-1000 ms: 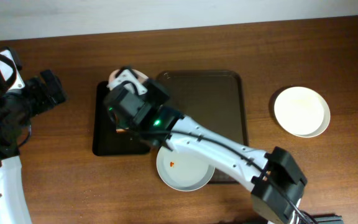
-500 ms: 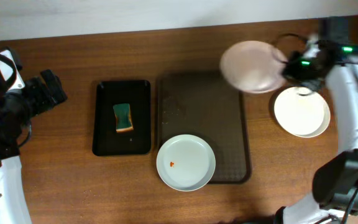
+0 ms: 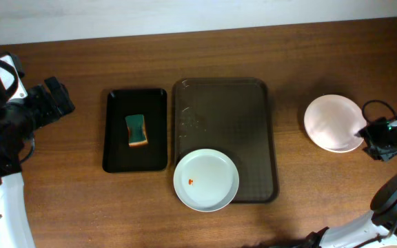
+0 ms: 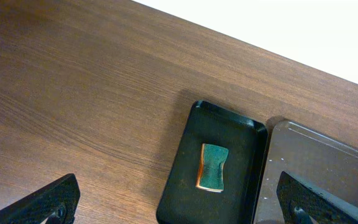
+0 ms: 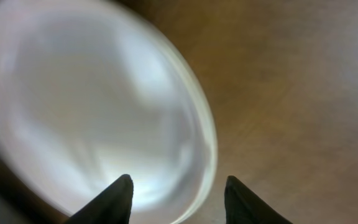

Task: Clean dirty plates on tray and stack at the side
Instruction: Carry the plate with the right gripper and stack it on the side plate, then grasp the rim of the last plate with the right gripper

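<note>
One white dirty plate [image 3: 205, 180] with a small orange smear lies on the front left corner of the dark brown tray [image 3: 240, 117], overhanging its edge. Two more white plates [image 3: 332, 122] lie stacked on the table to the right of the tray. The top one fills the right wrist view [image 5: 92, 112], blurred. My right gripper [image 3: 372, 134] is at the stack's right edge, open, with the plate rim between its fingertips [image 5: 178, 183]. My left gripper [image 3: 54, 100] is open and empty at the far left, high above the table [image 4: 176, 190].
A small glossy black tray [image 3: 116, 155] stands left of the brown tray and holds a green sponge [image 3: 136, 129], which also shows in the left wrist view [image 4: 212, 167]. The right arm's cable loops near the table's right edge.
The right arm swung from over the black tray to the far right, carrying a plate, and the plate now lies on the stack. The sponge is back in the black tray. The left arm is still.
</note>
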Controlling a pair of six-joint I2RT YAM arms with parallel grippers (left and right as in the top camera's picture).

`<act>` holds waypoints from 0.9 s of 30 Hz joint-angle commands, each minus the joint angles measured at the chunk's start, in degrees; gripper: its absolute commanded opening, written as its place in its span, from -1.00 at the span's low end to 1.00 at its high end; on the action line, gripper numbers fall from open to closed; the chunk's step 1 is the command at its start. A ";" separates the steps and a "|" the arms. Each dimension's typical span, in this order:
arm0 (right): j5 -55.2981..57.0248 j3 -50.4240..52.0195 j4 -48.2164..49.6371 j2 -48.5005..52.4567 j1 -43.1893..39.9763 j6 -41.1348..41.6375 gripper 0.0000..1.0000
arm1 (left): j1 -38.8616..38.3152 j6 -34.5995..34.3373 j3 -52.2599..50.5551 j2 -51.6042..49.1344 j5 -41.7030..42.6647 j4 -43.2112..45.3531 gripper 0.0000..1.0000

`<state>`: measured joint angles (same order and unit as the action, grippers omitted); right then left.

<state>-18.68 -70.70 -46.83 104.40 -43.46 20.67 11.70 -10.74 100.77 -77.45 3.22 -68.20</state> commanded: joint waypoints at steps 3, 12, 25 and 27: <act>-14.08 0.26 -4.87 -11.56 11.13 -13.35 0.11 | 0.20 0.09 0.17 0.28 0.44 -0.07 0.99; 2.29 5.16 -14.25 -9.84 55.89 -19.96 0.09 | 0.20 0.09 0.17 0.28 0.44 -0.04 1.00; 9.14 14.75 -0.66 -8.46 63.49 -14.16 -0.92 | 0.20 0.09 0.17 0.28 0.44 -0.07 0.99; 13.90 10.86 0.15 -8.46 60.52 -14.19 -0.92 | 0.20 0.09 0.17 0.28 0.44 -0.07 0.99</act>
<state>-12.23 -55.11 -47.57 95.68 20.10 5.37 11.70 -10.74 100.77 -77.45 3.22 -68.18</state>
